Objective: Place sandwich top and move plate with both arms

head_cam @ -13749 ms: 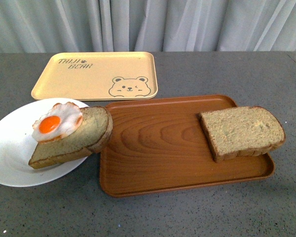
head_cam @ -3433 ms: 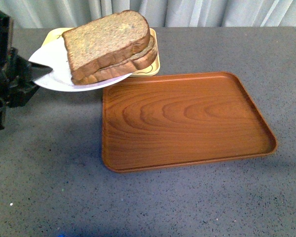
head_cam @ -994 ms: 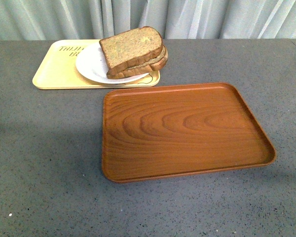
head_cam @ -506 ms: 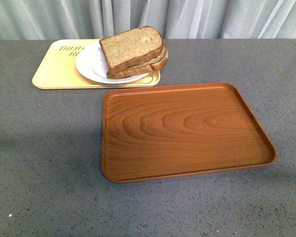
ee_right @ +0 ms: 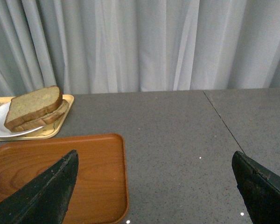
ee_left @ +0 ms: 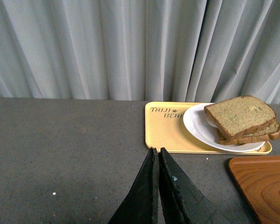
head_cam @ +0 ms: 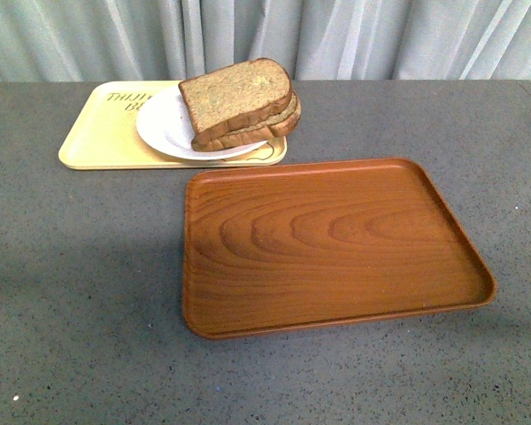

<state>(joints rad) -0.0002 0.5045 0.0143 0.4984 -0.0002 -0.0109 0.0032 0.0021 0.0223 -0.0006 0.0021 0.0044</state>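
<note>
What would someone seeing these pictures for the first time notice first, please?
The eye goes first to the large brown wooden tray, lying bare in the middle of the grey table. Behind it to the left, the white plate rests on the yellow tray, with the sandwich top stacked on another slice. In the wrist views, the left end effector is shut and the right end effector is spread wide.

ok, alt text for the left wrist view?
A sandwich top sits on a second slice on a white plate, which rests on a yellow tray on a grey table before grey curtains. The shut left gripper shows in the foreground, with a brown tray corner at the edge.
</note>
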